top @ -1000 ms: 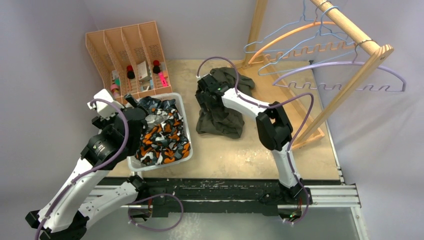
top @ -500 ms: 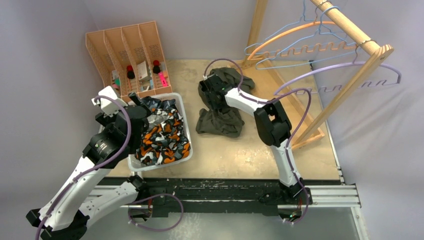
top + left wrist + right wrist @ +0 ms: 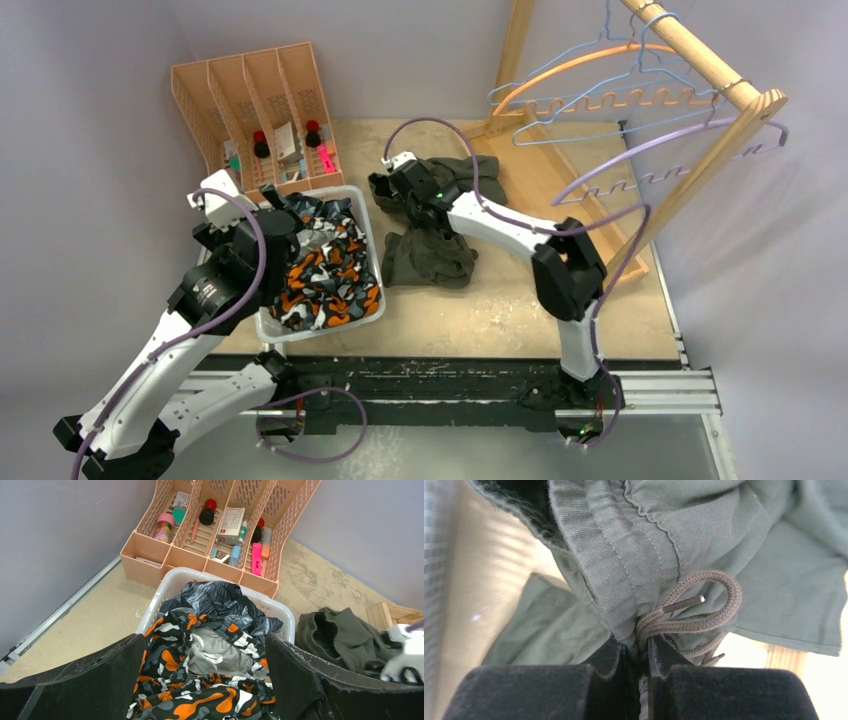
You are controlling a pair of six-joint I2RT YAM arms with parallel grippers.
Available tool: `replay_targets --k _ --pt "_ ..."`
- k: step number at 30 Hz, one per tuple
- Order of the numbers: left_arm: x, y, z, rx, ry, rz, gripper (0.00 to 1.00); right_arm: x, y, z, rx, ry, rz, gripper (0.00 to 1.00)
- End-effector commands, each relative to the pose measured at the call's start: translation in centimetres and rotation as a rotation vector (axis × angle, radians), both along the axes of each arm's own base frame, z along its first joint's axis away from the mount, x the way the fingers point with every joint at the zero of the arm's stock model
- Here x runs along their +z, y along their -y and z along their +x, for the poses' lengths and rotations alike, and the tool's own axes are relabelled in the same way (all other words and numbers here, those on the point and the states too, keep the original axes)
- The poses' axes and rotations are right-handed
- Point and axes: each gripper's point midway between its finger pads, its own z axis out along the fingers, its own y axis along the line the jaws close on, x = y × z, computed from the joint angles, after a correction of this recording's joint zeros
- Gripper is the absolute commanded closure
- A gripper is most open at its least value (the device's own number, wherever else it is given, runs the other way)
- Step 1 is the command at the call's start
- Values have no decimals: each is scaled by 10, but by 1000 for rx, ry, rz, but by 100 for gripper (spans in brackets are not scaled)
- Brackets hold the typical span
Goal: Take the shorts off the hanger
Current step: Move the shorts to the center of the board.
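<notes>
Olive green shorts (image 3: 432,255) with a brown drawstring (image 3: 696,615) lie crumpled on the table beside the white basket (image 3: 372,314). My right gripper (image 3: 392,190) is shut on their waistband (image 3: 624,580), the fabric and cord pinched between its pads (image 3: 609,657). In the basket lie orange-black-white camouflage shorts (image 3: 200,705) and dark blue-grey camouflage shorts (image 3: 220,595). Over the basket hangs my left gripper (image 3: 202,680), open and holding nothing. Several bare hangers (image 3: 620,100) are on the wooden rack; the purple hanger (image 3: 680,150) is at its near end.
A peach desk organiser (image 3: 255,120) with pens and small items stands at the back left. The wooden rack (image 3: 700,90) and its base fill the right side. Grey walls close in the table on the left and behind.
My right gripper has shut on the olive shorts' waistband and dragged it left toward the basket. The purple hanger has turned a little. My left arm has barely moved.
</notes>
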Motion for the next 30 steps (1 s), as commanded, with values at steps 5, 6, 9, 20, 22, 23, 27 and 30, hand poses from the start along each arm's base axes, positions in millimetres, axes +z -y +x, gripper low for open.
replay_targets --k 5,6,9,20,22,23,27,30 --pt "3 1 5 7 21 -1 11 106 -18 -26 85 145 227 100" --pt "2 1 5 6 22 -2 11 105 -19 -32 97 124 243 100" --pt "5 2 6 -2 28 1 11 84 -13 -56 83 10 254 88" --pt "12 0 4 0 47 -7 11 -8 10 -67 -53 -140 112 21" --pt "12 0 3 -7 36 -3 11 -11 8 -65 -64 -152 116 11" --pt "12 0 2 -7 33 -3 11 -13 5 -64 -62 -158 124 7" --pt "6 -3 -1 0 13 5 11 -23 2 -60 -62 -175 148 1" --pt "4 -2 -1 -4 12 -1 11 -40 -2 -62 -51 -224 195 1"
